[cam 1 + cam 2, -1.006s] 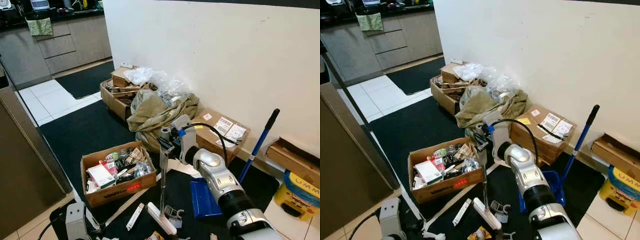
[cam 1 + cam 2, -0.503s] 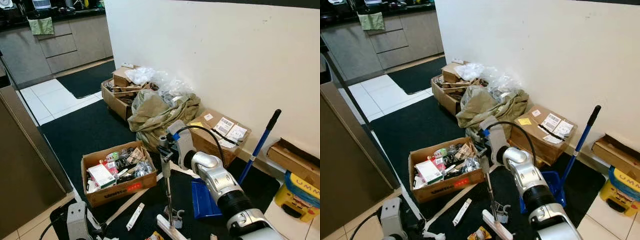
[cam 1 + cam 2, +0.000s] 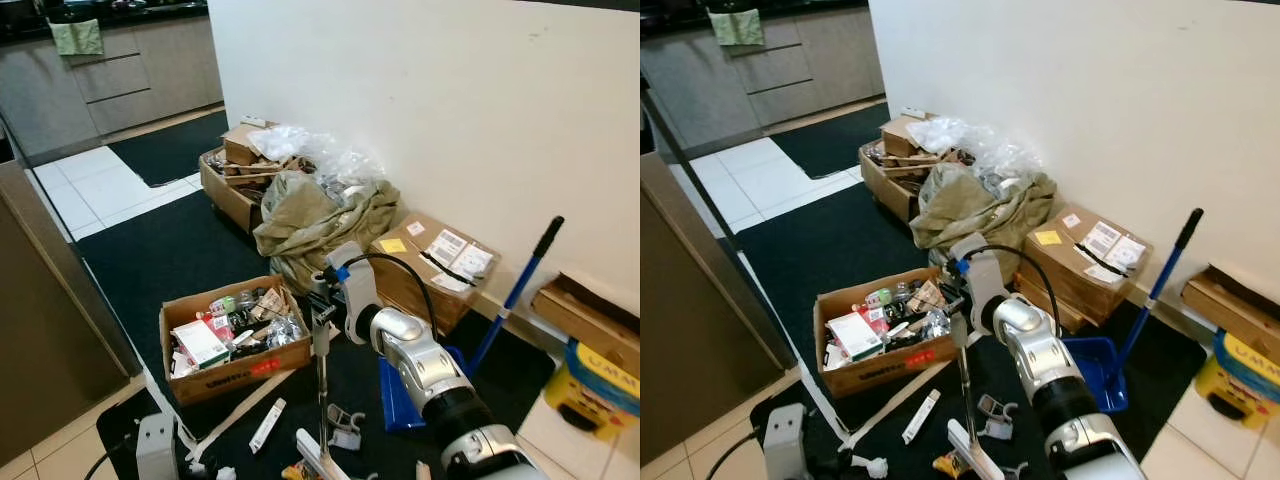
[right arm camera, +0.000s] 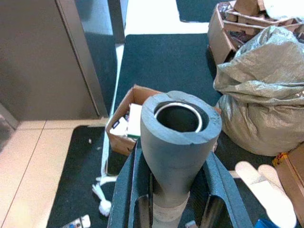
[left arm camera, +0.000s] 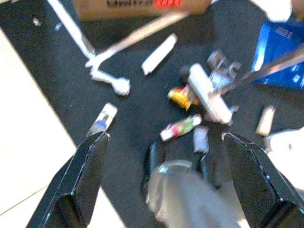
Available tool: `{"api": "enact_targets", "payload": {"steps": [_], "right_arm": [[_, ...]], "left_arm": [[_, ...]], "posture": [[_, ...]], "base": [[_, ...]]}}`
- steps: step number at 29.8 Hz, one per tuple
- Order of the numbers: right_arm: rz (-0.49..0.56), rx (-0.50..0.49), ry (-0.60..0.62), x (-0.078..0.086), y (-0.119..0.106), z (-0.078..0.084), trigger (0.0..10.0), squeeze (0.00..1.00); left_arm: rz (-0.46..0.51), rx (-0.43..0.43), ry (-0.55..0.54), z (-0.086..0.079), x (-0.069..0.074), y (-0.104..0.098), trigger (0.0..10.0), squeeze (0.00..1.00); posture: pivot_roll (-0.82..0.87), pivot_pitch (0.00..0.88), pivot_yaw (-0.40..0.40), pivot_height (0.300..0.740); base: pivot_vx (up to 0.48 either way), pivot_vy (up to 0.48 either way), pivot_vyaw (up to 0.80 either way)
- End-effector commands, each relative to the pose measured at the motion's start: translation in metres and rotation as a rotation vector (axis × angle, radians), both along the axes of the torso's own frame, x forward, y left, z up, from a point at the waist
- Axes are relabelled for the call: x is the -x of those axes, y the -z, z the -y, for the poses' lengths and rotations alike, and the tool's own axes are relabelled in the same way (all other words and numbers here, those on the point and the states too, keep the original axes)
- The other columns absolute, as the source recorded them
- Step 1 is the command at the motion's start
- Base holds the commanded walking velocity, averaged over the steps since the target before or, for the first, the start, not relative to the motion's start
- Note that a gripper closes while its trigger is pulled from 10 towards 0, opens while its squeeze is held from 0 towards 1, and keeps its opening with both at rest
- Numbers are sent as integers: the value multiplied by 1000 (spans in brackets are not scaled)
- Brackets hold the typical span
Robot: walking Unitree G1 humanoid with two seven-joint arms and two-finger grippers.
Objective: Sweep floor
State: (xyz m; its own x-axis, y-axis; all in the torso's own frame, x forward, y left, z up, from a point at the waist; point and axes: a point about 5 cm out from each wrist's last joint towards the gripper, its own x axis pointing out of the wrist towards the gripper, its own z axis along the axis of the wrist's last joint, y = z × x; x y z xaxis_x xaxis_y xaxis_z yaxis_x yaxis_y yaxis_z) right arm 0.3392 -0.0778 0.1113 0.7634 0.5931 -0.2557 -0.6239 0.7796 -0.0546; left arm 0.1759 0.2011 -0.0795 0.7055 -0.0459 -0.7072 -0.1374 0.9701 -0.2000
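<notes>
Evidently the sweeping stroke is under way: the broom [image 3: 963, 385] is grasped by the right end effector [image 3: 958, 322], the left end effector [image 5: 161, 175] is held open, and the litter [image 5: 181, 127] must next be drawn toward the dustpan [image 3: 1095, 372].

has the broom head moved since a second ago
Yes. The broom head has slid away from the open cardboard box, toward the robot, as the right gripper holds the handle.

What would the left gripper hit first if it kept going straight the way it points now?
Probably the black mat, about at the small wrapper lying near the broom head; the left gripper points down at that litter, though depth is hard to judge.
</notes>
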Motion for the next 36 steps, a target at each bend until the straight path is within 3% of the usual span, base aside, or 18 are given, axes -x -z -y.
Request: {"api": "enact_targets", "payload": {"steps": [1,7,10,14,19,20,22,25,36], "right_arm": [[-74,-45,32,8,12,2,10000,0],[-7,-47,103,3,7,3,10000,0],[67,32,172,-1,5,7,10000,0],[161,61,292,-13,-6,21,10000,0],[208,73,339,-18,-14,27,10000,0],[247,120,387,-24,-20,36,10000,0],[247,120,387,-24,-20,36,10000,0],[308,235,485,-33,-31,57,10000,0],[421,296,561,-37,-51,86,10000,0]], "left_arm": [[-34,-21,37,-6,16,5,10000,0],[-43,-34,79,-8,26,8,10000,0],[-34,-40,97,-11,33,8,10000,0],[6,-48,113,-14,25,4,10000,0],[24,-51,117,-15,21,2,10000,0],[43,-54,125,-17,18,-1,10000,0],[43,-54,125,-17,18,-1,10000,0],[69,-61,133,-18,14,-4,10000,0],[101,-65,150,-15,9,-7,10000,0]], "posture": [[-56,185,25,740],[-46,222,33,740],[-31,261,44,740],[-5,295,49,740],[3,307,51,740],[5,310,52,740],[5,310,52,740],[10,314,49,740],[7,301,53,740]], "base": [[0,0,0],[0,0,0],[0,0,0],[0,0,0],[0,0,0],[0,0,0],[0,0,0],[0,0,0],[0,0,0]]}}
